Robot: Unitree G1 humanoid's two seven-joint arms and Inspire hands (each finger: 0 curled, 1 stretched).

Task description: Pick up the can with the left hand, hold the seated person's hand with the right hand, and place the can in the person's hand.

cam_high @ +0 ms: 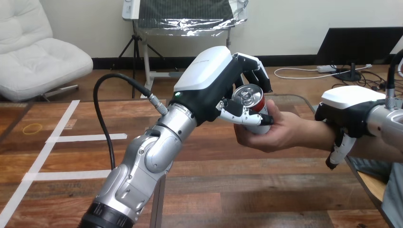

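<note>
Can (251, 102) sits right of frame centre, its base touching the person's hand (278, 135). My left hand (214, 80) has fingers and thumb curled round its upper wall. I judge it light, thin-walled, dentable and slippery, so mid-wall grip is safest. Right hand (349, 114), at frame right, curls down over the person's wrist.

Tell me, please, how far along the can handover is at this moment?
Done: the can is picked up, with the left hand curled round it. In hand: the can sits against the person's hand, which cups it from below, while the right hand lies over the person's wrist; whether it grips, I cannot tell. Left: the left hand must let go of the can.
</note>
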